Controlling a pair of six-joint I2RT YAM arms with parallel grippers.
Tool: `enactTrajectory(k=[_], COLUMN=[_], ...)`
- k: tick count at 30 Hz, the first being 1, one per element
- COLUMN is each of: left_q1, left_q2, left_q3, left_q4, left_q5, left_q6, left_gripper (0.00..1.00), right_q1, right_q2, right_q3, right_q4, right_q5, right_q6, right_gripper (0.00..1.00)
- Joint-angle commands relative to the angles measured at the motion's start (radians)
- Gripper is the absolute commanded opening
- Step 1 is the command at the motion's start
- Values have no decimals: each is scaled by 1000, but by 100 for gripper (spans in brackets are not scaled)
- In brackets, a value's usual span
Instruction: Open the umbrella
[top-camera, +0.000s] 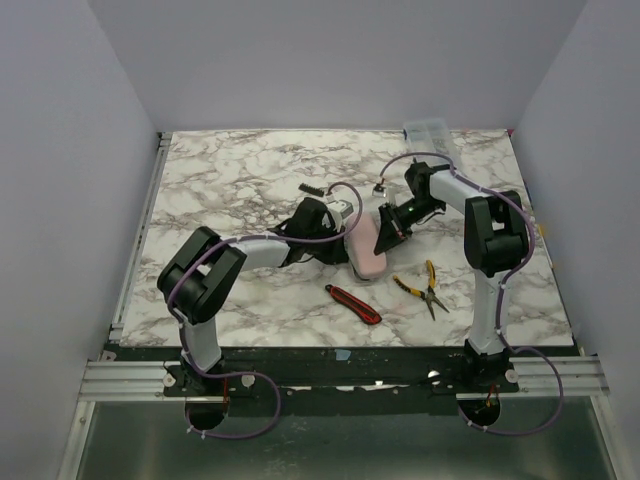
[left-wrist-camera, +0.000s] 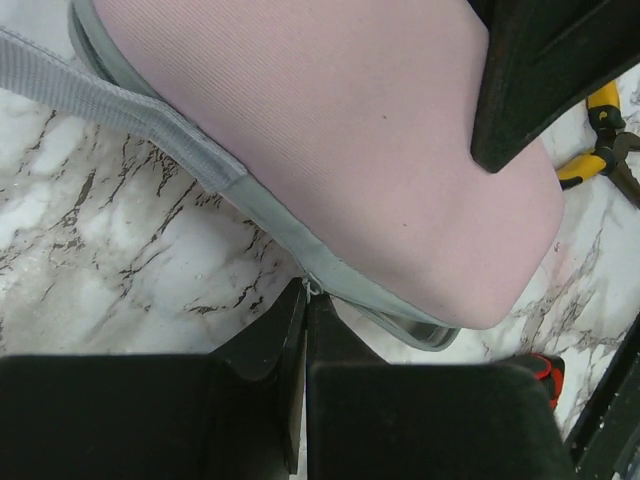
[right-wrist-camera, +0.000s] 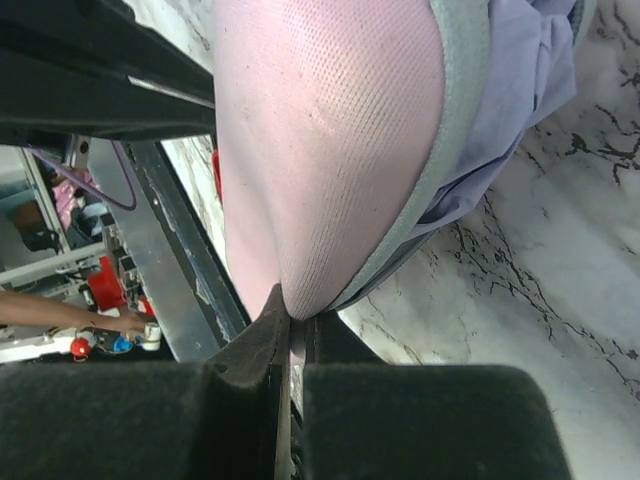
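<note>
The umbrella (right-wrist-camera: 545, 90) is shown lying lengthwise near-to-far between the left tool (left-wrist-camera: 305, 298) and the right tool (right-wrist-camera: 289, 318), the left clenched on the grey edge of its pink sleeve (left-wrist-camera: 330, 150), the right on the pink fabric itself.

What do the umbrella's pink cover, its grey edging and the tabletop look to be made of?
The umbrella's pink cover: matte fabric, with a fine ribbed weave showing. The grey edging: woven tape with coarser ribs, likely zip tape. The tabletop: smooth, grey-veined white with a slight sheen; stone or printed laminate, cannot tell.
</note>
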Motion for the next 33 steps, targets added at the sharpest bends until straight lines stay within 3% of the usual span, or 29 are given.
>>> enactTrajectory(k=[1,13,19,20,24,29,32,33], left_q1=[59,142,159,159,166,186,202,209], left_q2=[23,105,100,87,17,-92,-169,-202], left_q3=[74,297,324,319,299,259,236,228], left_q4=[-86,-238,-252,-250,-260,-287,-324,-334], left_q5=[-4,40,66,64,58,9,-29,-42], left_q6=[-50,-91,-28,-13,63,136,202,223], left_gripper=[0,0,0,4,33,59,70,84], right_q1=[9,15,6,3,-4,-9,-9,-9], right_q2=[46,32,26,28,31,7,-8,-10], right_q3=[-50,-64,10,28,61,48,37,36], right_q4=[-77,-43,2,14,54,123,165,176], right_q5=[211,204,198,184,137,102,101,99], right_q6=[-126,-92,-35,-16,76,143,190,206], right_gripper=[0,0,0,0,0,3,13,21])
